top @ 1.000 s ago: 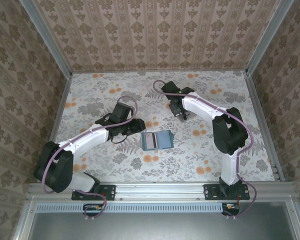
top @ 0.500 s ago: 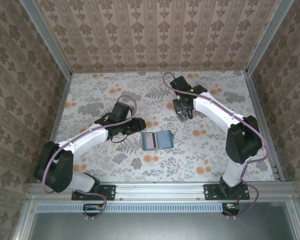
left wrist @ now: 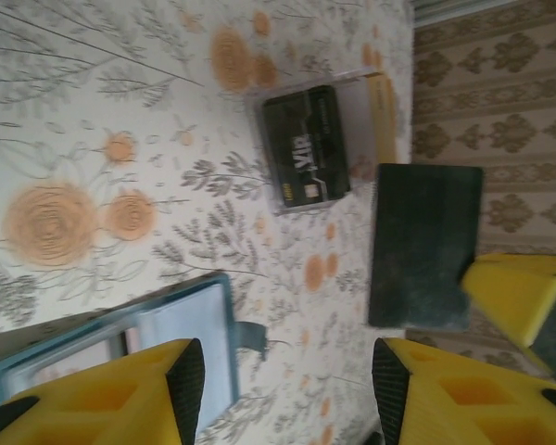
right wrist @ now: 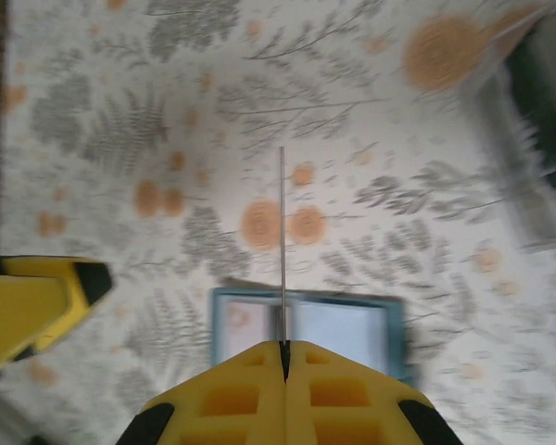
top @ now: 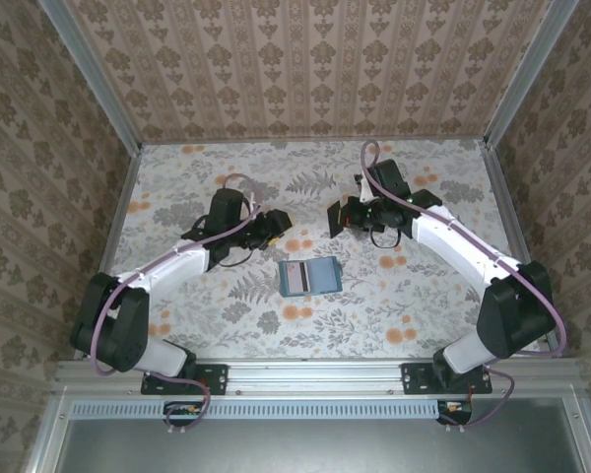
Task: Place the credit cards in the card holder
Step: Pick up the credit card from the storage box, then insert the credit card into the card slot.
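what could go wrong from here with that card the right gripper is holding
1. The right gripper pinches the dark card near one end only, so it could twist or slip out on contact.
2. The card holder lies open and unheld on the table; pushing a card in may just slide it.
3. The open left gripper hangs close to the card, so the two could bump.

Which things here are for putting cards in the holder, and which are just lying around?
For the job: teal card holder; dark card in the right gripper; clear case with a second dark card.
Just there: floral table cover.
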